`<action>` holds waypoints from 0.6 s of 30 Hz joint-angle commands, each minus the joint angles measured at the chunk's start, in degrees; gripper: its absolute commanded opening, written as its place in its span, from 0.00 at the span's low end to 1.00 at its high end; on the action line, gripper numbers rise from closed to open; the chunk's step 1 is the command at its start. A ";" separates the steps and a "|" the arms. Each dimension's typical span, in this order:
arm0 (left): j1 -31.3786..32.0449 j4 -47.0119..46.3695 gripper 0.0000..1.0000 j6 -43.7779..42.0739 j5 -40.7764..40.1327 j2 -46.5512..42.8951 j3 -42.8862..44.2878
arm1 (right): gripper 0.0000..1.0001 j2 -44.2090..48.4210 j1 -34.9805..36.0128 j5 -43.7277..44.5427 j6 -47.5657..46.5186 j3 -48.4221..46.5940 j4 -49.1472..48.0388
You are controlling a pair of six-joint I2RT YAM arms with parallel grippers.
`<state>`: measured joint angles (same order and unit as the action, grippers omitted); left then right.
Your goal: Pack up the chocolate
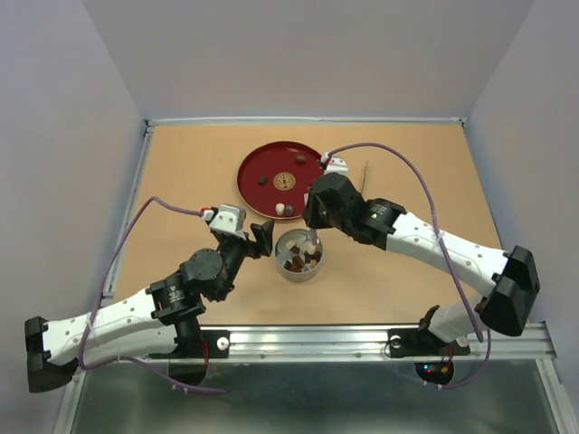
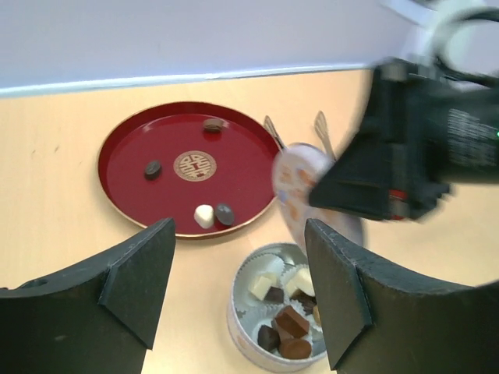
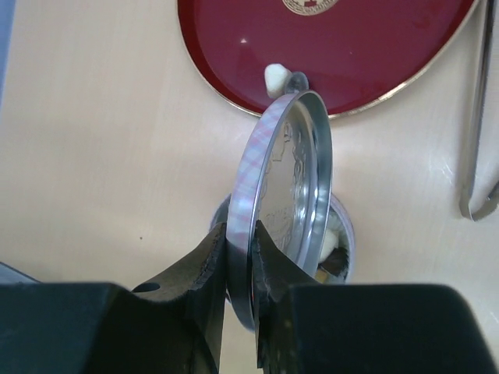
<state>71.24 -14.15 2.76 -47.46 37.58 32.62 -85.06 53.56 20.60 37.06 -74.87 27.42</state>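
Several chocolate pieces (image 2: 292,321), brown, dark and cream, lie loose inside the round silver tin (image 2: 243,326), which also shows in the top view (image 1: 282,265). A few more chocolates lie on the red plate (image 2: 132,191): a white one (image 2: 203,216) beside a dark one (image 2: 224,213), another dark one (image 2: 153,168) and a brown one (image 2: 212,125). My right gripper (image 3: 254,248) is shut on the rim of the tin's lid (image 3: 290,183) and holds it on edge, tilted, just above the tin. My left gripper (image 2: 240,292) is open and empty, just left of the tin.
Long metal tongs (image 3: 477,109) lie on the table to the right of the red plate (image 1: 258,163). The wooden table has a raised edge at the back and sides. The right arm reaches across the table's right half.
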 commanded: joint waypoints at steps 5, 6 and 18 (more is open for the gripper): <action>-16.83 1.06 0.77 18.41 29.77 -0.32 -3.61 | 0.09 12.62 -2.93 -8.20 2.05 9.56 -8.17; -18.23 0.01 0.77 19.63 32.06 0.12 -4.66 | 0.09 13.85 -3.20 -8.73 2.92 11.22 -9.13; -24.04 -3.60 0.77 33.09 45.18 3.21 -11.08 | 0.08 20.80 -6.10 -17.08 10.83 25.82 -20.99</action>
<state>47.77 -13.63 31.11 -5.72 42.50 23.79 -67.13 48.29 6.76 44.03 -52.45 14.24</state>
